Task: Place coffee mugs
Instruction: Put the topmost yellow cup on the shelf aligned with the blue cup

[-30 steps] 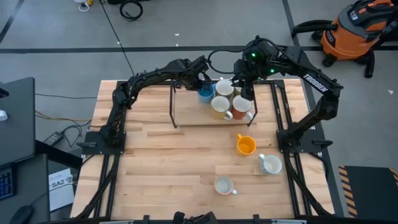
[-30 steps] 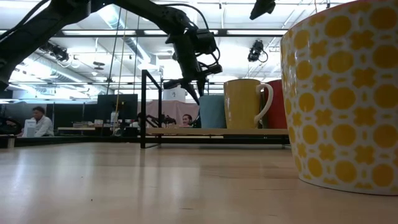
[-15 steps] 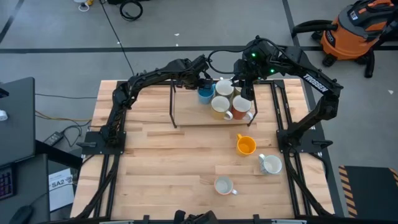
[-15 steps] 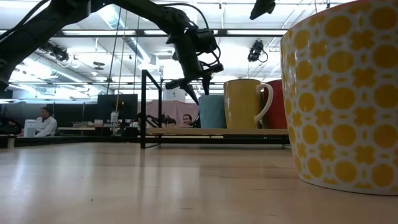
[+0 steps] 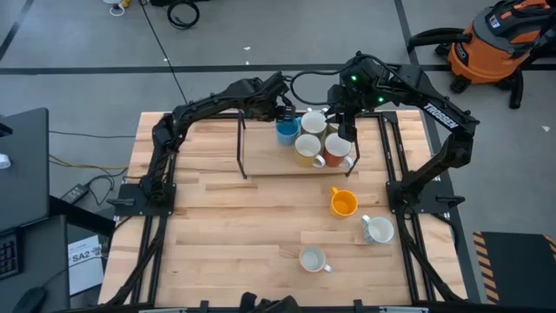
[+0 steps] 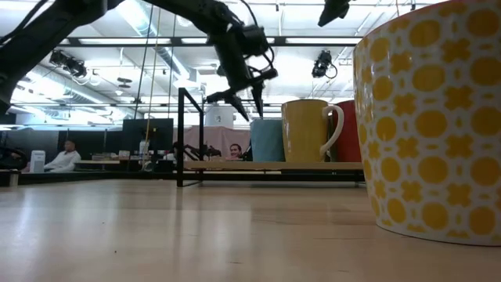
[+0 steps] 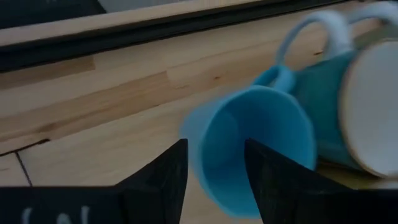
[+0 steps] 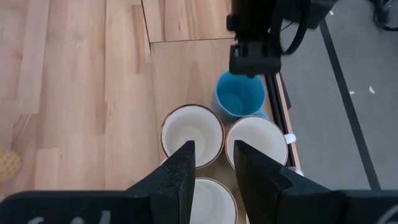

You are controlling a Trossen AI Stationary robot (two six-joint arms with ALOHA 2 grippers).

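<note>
A blue mug (image 5: 287, 132) stands upright on a low wooden shelf (image 5: 265, 161) at the table's far side. Beside it stand a white mug (image 5: 314, 123), a yellow mug (image 5: 307, 149) and a reddish-brown mug (image 5: 337, 149). My left gripper (image 5: 282, 109) is open and empty just above the blue mug, which fills the left wrist view (image 7: 255, 140) below the gripper (image 7: 214, 171). In the low view the left gripper (image 6: 237, 100) is clear of the blue mug's rim (image 6: 268, 121). My right gripper (image 5: 346, 129) hovers open above the mug group.
An orange mug (image 5: 344, 203), a grey mug (image 5: 378, 229) and a white mug (image 5: 313, 259) stand on the open table near the right and front. A yellow-patterned mug (image 6: 427, 117) stands close to the low camera. A black metal frame (image 5: 241, 148) edges the shelf.
My left gripper has risen from beside the blue mug's rim and drawn slightly toward the table's far edge. The blue mug stays standing on the shelf.
</note>
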